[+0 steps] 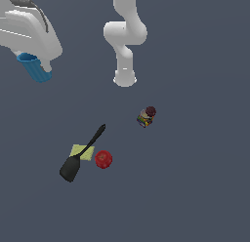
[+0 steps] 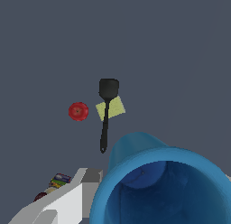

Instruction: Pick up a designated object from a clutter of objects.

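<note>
The blue cup, bright blue with ribbed, tapered sides, hangs high above the floor at the exterior view's upper left. My gripper is shut around its outside wall, and the white hand leaves the cup's open top showing. In the wrist view the cup fills the foreground with its open mouth toward the camera, and one grey finger presses its wall. The rest of the clutter lies far below: a black spatula, a yellow-green square under it, a red round object and a colourful-labelled jar.
The arm's white base stands on the dark grey floor toward the back. The spatula, square, red object and jar also show small in the wrist view.
</note>
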